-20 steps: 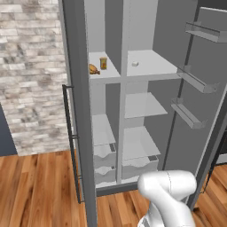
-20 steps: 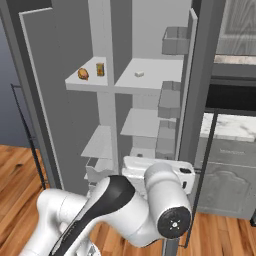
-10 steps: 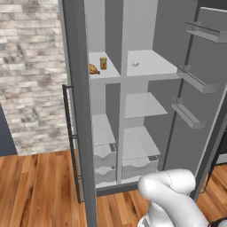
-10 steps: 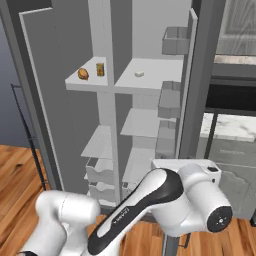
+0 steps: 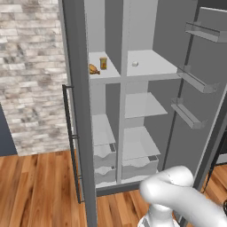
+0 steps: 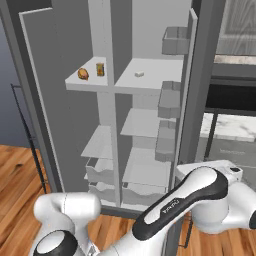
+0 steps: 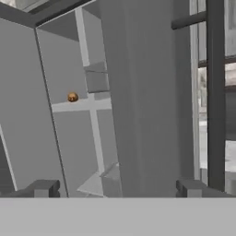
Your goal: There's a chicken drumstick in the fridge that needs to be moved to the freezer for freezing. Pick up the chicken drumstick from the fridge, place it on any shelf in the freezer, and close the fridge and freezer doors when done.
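Over the last second the white arm had swung lower and further right, while the cabinet, its contents and both camera views stayed put; the released claw (image 7: 118, 189), its two dark tips wide apart with nothing between them, now looked past the broad flat panel of the right-hand dark grey door (image 5: 195, 146) from the right; I judged it was heading for that door, not for the food. The small golden-brown, lumpy chicken drumstick (image 5: 93, 69) had not moved; it lay on the upper pale grey shelf (image 5: 110, 72) of the narrower left compartment, which I took for the freezer (image 5: 95, 26), just beside a small upright orange-yellow carton (image 5: 103, 63); if so, the placing looked done and only the closing remained. The wider fridge (image 5: 142, 26) to the right held a small pale lump (image 5: 135, 64) on its smooth matte board; both doors stood open, the left one (image 5: 75, 111) carrying a thin dark bar handle (image 5: 68, 133); the floor (image 5: 35, 186) was glossy wood planks.
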